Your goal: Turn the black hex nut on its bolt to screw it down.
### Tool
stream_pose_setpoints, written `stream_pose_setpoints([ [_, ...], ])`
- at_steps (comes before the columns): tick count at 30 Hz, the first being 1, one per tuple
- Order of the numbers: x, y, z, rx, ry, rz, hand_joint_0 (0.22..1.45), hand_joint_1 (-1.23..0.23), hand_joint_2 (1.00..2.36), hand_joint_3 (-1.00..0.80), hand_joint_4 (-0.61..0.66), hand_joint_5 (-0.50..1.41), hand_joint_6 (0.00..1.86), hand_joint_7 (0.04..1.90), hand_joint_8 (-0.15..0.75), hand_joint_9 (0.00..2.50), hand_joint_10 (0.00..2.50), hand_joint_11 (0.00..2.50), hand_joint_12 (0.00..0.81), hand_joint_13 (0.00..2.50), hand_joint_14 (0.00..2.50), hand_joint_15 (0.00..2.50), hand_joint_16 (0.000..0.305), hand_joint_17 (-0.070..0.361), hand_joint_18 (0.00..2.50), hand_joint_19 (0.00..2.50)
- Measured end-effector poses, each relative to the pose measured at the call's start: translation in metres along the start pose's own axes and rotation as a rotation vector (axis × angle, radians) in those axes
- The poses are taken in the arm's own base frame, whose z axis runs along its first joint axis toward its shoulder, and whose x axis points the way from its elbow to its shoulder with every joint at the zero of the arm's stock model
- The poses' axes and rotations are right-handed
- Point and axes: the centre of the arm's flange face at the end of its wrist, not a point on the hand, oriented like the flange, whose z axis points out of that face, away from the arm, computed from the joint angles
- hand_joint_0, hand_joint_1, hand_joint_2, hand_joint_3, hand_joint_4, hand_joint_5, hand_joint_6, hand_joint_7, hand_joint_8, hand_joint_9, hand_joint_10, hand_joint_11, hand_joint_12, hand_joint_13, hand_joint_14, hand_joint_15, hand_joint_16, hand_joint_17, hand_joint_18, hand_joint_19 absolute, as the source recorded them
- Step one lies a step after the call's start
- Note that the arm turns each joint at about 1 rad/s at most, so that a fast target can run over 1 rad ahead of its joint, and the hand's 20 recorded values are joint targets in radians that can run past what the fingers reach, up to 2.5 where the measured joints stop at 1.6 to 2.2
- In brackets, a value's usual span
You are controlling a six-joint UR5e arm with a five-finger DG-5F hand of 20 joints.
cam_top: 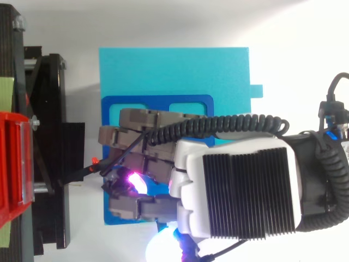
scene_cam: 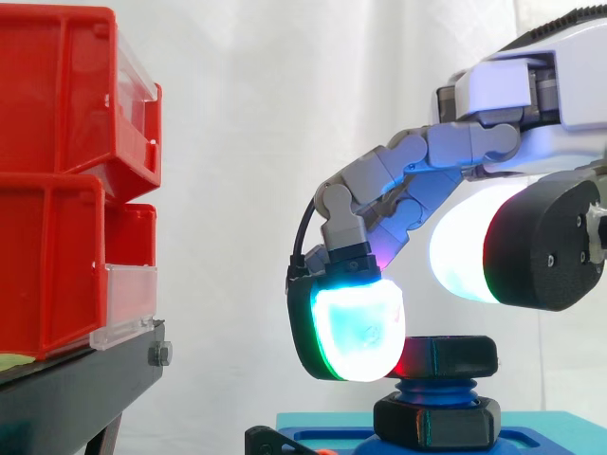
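1. Upper red bin (scene_cam: 57,95), stacked at the left edge of the side view; we noted a clear front panel (scene_cam: 142,90) on it.
2. Lower red bin (scene_cam: 47,265), directly beneath the first, with its own clear front panel (scene_cam: 128,294) jutting out at the bottom.
3. Black stand (scene_cam: 85,379) carrying both bins; a silver screw (scene_cam: 159,354) sat at its front corner.
4. Yellow-green strip (cam_top: 6,93) along the stand's far left edge, as we saw it from above.
5. White curtain (scene_cam: 266,114) behind everything.
6. Cyan block (cam_top: 174,71), just beside the stand.
7. Dark blue plate (cam_top: 158,101) with two rectangular cut-outs, lying flat on the cyan block.
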Motion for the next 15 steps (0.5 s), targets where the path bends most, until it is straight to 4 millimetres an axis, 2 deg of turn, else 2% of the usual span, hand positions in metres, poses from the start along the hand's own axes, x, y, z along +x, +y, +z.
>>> stream_pose_setpoints([
  [15,0.003,-0.02,-0.004,0.02,0.002,-0.007,0.53,-0.15,1.0,-0.5,0.1,0.0,0.5,1.36,0.256,0.77,0.0,0.0,0.31,0.58,0.0,0.04,0.045,0.1,0.51,0.35],
])
